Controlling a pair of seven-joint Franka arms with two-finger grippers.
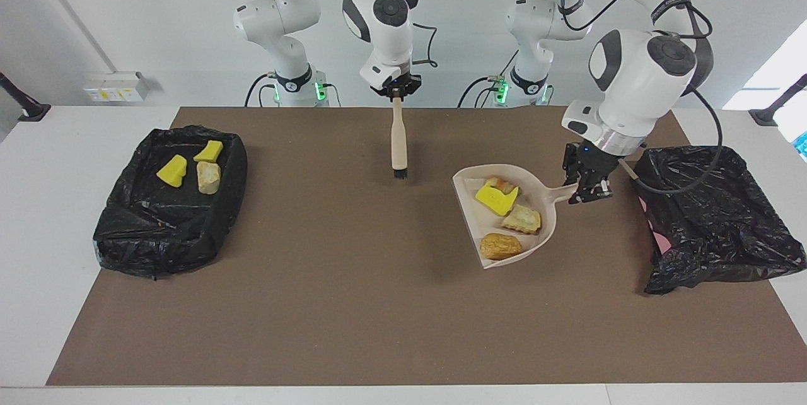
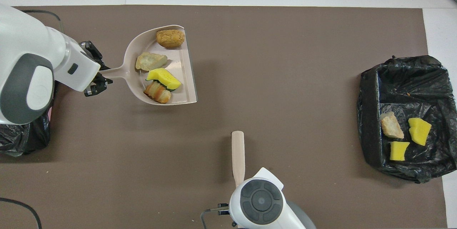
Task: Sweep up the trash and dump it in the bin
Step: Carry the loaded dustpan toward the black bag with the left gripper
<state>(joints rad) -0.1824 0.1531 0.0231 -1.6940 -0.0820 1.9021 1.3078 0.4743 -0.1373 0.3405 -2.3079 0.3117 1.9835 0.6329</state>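
My left gripper [image 1: 585, 189] is shut on the handle of the beige dustpan [image 1: 471, 197], which it holds level above the brown mat, beside the black-bagged bin [image 1: 712, 216] at the left arm's end. In the pan lies trash: a yellow green-backed sponge chunk [image 1: 495, 198], a golden-brown roll [image 1: 501, 245] and two bread-like pieces. The overhead view shows the dustpan [image 2: 184, 65], the left gripper [image 2: 96, 79] and the sponge chunk [image 2: 163, 78]. My right gripper [image 1: 396, 91] is shut on the brush [image 1: 398, 140], which hangs bristles down over the mat near the robots.
A second black-lined bin [image 1: 170, 216] stands at the right arm's end and holds two yellow sponge chunks and one bread piece; it also shows in the overhead view as the bin [image 2: 371, 115]. The brush [image 2: 238, 154] hangs over the mat's middle. A cable trails from the left wrist.
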